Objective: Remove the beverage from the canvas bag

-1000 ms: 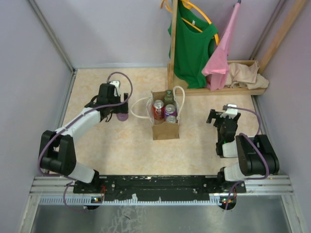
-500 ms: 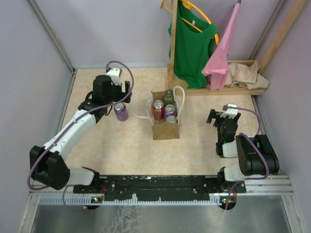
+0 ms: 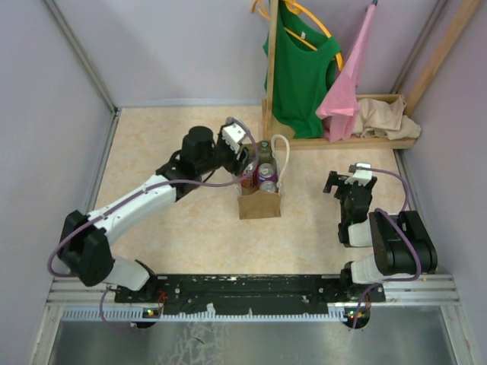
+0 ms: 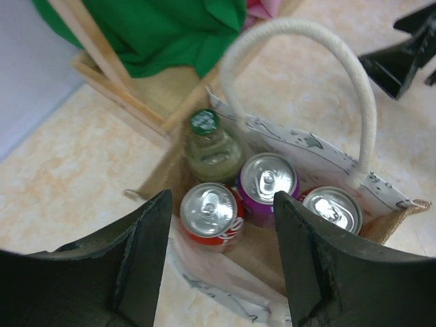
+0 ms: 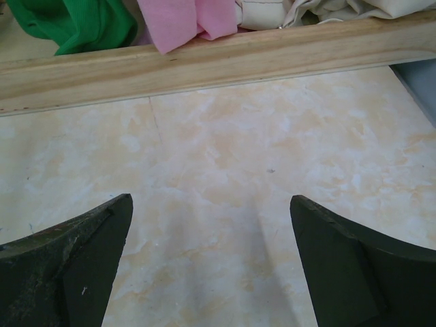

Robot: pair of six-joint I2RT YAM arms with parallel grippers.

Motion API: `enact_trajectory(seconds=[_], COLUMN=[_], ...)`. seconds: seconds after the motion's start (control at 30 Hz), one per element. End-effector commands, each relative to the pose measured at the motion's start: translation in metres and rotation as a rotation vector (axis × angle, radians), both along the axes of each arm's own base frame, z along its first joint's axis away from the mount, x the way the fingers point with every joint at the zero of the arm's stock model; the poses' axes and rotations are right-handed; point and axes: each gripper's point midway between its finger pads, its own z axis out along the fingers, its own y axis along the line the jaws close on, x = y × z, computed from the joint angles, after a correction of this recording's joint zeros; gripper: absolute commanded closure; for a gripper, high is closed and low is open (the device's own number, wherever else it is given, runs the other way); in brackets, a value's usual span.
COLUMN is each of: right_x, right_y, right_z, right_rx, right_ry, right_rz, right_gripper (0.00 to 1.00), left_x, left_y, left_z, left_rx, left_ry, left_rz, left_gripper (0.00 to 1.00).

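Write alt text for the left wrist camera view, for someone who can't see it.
The left claw hovers open above the canvas bag, which holds a red can, a purple can, a third can and a green-capped bottle. A white rope handle arches over the bag; green cloth shows behind.

Left tool [image 4: 220, 218], right tool [image 5: 210, 204], both agape

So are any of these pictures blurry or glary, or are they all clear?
Top view: sharp and evenly lit, no hard shadows around the bag. Left wrist view: the can lids catch bright glare, and the left fingers near the lens are dark and soft-edged. Right wrist view: the right fingers are dark silhouettes too, and the table between them is slightly hazy.
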Motion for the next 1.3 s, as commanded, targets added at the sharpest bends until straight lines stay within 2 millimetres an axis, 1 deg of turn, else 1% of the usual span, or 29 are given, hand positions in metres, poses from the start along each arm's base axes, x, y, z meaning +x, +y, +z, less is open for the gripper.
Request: enact_trajectory(seconds=[0.0, 0.13, 0.27, 0.37, 0.4, 0.53, 0.6, 0.7, 0.87, 1.07, 1.17, 1.27], right_x=[0.009, 0.009, 0.009, 0.009, 0.009, 0.009, 0.009, 0.009, 0.009, 0.009, 0.009, 0.009], right_y=[-0.001, -0.001, -0.001, -0.001, -0.001, -0.001, -0.001, -0.001, 0.000, -0.001, -0.001, -0.001], right_z=[0.021, 0.021, 0.020, 0.020, 0.020, 0.020, 0.021, 0.021, 0.020, 0.020, 0.020, 0.020], right_rx=[0.003, 0.003, 0.002, 0.002, 0.002, 0.003, 0.003, 0.002, 0.003, 0.002, 0.002, 0.002], right_ry=[-0.073, -0.073, -0.072, -0.073, -0.073, -0.073, -0.073, -0.073, -0.073, -0.072, -0.073, -0.072], right_rz=[-0.004, -0.003, -0.003, -0.004, -0.004, -0.003, -0.004, -0.003, -0.003, -0.005, -0.005, -0.003], right_gripper=[0.01, 0.01, 0.01, 0.01, 0.01, 0.01, 0.01, 0.01, 0.01, 0.01, 0.01, 0.01], left_x=[-0.012, -0.020, -0.037, -0.052, -0.057, -0.069, -0.069, -0.068, -0.072, -0.074, -0.071, -0.067], left_y=[-0.029, -0.039, -0.043, -0.041, -0.041, -0.041, -0.039, -0.040, -0.050, -0.063, -0.067, -0.068], left_z=[-0.033, -0.058, -0.073, -0.081, -0.083, -0.095, -0.103, -0.112, -0.117, -0.134, -0.143, -0.146], left_rx=[0.054, 0.105, 0.136, 0.138, 0.132, 0.128, 0.140, 0.158, 0.168, 0.196, 0.227, 0.236], left_ry=[0.027, 0.086, 0.125, 0.156, 0.167, 0.212, 0.229, 0.235, 0.231, 0.253, 0.266, 0.271], left_rz=[-0.126, -0.169, -0.219, -0.249, -0.262, -0.289, -0.271, -0.263, -0.301, -0.330, -0.313, -0.285], left_gripper=[0.32, 0.30, 0.28, 0.25, 0.23, 0.03, 0.01, 0.00, 0.00, 0.00, 0.00, 0.00])
